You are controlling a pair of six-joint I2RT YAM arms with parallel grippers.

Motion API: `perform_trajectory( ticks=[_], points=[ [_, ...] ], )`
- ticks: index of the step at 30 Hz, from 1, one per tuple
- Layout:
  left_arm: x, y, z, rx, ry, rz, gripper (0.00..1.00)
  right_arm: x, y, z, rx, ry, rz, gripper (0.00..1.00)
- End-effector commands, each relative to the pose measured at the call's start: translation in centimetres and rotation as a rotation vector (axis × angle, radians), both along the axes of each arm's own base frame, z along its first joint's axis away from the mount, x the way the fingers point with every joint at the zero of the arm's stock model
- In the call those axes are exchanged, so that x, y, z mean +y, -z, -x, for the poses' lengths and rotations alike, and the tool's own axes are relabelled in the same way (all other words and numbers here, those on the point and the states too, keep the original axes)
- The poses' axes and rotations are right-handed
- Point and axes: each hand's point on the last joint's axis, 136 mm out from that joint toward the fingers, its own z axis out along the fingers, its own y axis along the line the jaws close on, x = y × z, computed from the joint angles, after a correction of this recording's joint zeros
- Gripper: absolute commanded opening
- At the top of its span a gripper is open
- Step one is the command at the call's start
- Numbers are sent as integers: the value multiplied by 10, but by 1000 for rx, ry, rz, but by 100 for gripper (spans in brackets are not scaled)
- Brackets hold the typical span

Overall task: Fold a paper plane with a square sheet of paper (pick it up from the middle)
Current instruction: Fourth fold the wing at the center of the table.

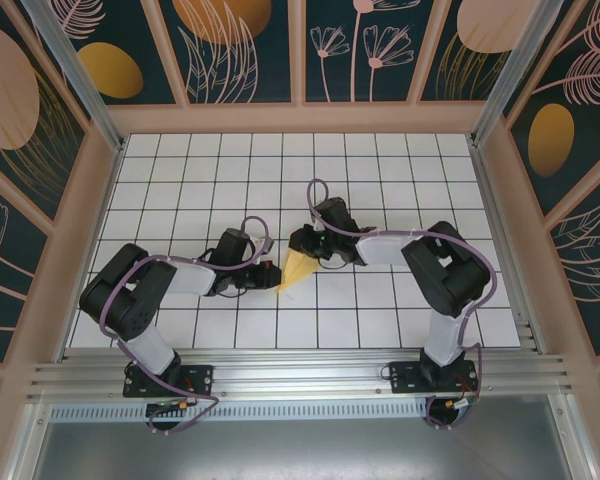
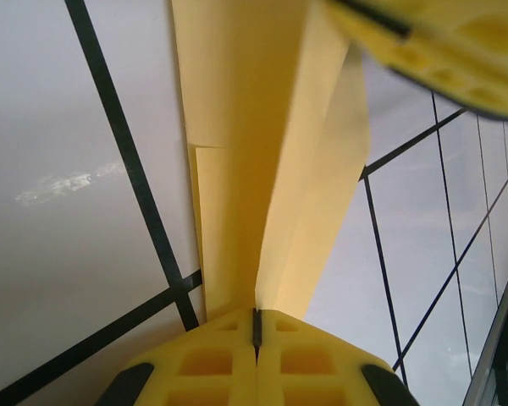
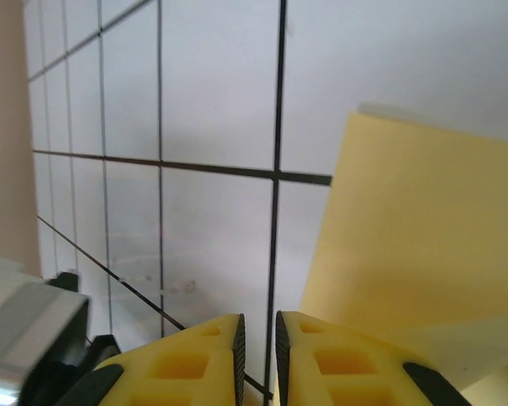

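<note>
The square sheet of paper is folded into a narrow yellow dart, the paper plane (image 1: 294, 268), lying near the middle of the white grid table (image 1: 380, 170). My left gripper (image 1: 271, 272) is at its pointed near end. In the left wrist view the left gripper (image 2: 256, 315) is shut on the plane's (image 2: 262, 169) centre crease, and the two folded flaps rise away from it. My right gripper (image 1: 303, 244) sits at the plane's wide far end. Its jaws (image 3: 258, 320) stand a narrow gap apart with nothing between them, and the plane (image 3: 415, 237) lies just to their right.
Wooden walls with dark floral panels (image 1: 300, 110) surround the table. An aluminium rail (image 1: 300, 375) runs along the near edge at the arm bases. One of the right gripper's yellow fingers (image 2: 440, 42) hangs over the plane's far end in the left wrist view.
</note>
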Motion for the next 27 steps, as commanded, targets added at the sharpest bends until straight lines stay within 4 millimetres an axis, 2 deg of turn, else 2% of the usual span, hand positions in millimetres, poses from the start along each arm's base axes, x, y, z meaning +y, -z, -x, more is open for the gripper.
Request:
perform_trajectory(
  ticks=[1, 9, 19, 24, 27],
  points=[
    [5, 12, 4, 66, -26, -25, 0, -4, -12, 0, -25, 4, -10, 21],
    [-4, 0, 3, 87, -25, 45, 0, 10, 2, 13, 20, -62, -29, 21],
    [-10, -7, 3, 101, -25, 96, 0, 14, 16, 1, 25, -48, -6, 20],
    [-11, -9, 3, 112, -41, 119, 0, 15, 6, 0, 8, -49, -19, 21],
    [-10, -8, 3, 114, -51, 114, 0, 6, -4, -1, -21, -17, 1, 21]
  ],
)
